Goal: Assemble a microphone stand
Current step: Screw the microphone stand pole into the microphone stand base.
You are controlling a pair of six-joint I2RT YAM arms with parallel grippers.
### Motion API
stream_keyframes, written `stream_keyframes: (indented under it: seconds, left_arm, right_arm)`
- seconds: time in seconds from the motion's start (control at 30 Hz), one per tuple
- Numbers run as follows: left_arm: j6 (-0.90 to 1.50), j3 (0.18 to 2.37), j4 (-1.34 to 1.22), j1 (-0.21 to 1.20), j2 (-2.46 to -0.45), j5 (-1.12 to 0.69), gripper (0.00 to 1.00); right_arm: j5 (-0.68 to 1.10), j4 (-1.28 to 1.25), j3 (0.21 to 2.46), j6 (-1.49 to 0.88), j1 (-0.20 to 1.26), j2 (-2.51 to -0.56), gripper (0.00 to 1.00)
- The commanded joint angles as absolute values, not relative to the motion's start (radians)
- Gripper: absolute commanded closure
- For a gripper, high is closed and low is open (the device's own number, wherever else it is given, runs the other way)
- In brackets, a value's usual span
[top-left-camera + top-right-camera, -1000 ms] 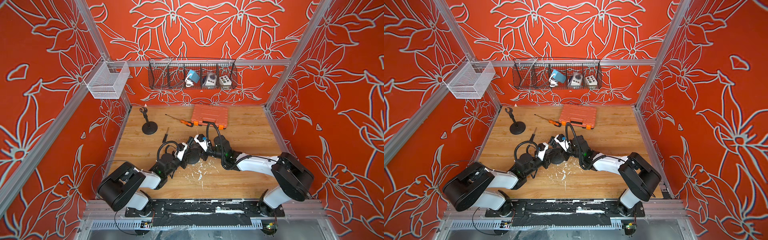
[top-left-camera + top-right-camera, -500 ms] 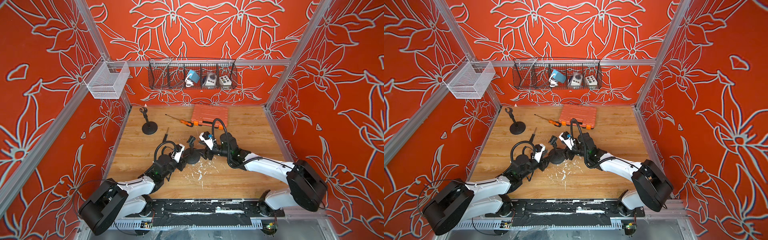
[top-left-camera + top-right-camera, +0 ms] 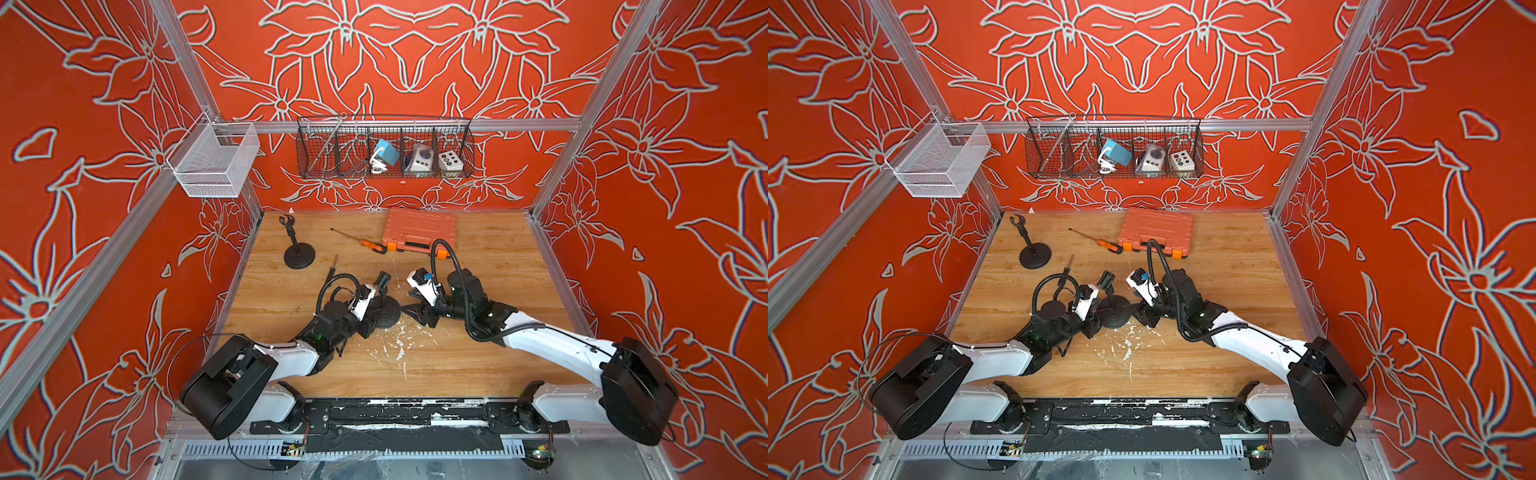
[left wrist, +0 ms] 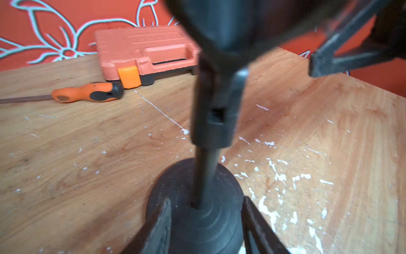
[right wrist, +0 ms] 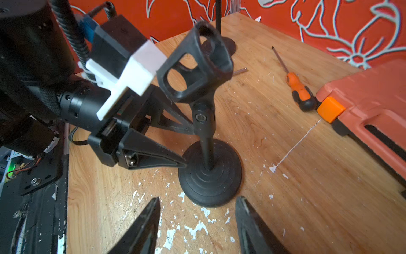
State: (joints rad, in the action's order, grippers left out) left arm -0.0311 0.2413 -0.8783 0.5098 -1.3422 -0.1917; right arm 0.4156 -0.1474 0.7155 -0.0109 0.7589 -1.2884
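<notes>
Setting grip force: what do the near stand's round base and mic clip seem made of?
Round base: matte black with concentric ridges, likely cast metal or rubber, unclear which. Mic clip: matte black moulded plastic, judging by thin walls with cut-outs.

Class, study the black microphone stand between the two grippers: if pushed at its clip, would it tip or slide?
Probably tips before sliding: the clip sits high on a thin pole. The wide round base looks weighty, so it likely resists gentle nudges.
</notes>
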Motion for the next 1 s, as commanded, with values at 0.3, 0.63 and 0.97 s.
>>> stream_keyframes:
  seconds: [0.3,0.63,0.97]
  left_arm:
    - [-0.028,0.247,-1.027,0.491,-1.369,-0.203,0.50]
    - [-0.008,0.275,-1.182,0.490,-1.491,-0.237,0.53]
    - [-0.034,0.297,-1.214,0.490,-1.557,-0.249,0.56]
  right_arm:
    - [0.432,-0.003,0.857,-0.043,0.738,-1.363,0.44]
    - [0.470,-0.047,0.881,-0.009,0.732,-1.404,0.43]
    - [0.314,-0.224,0.856,-0.077,0.791,-1.456,0.39]
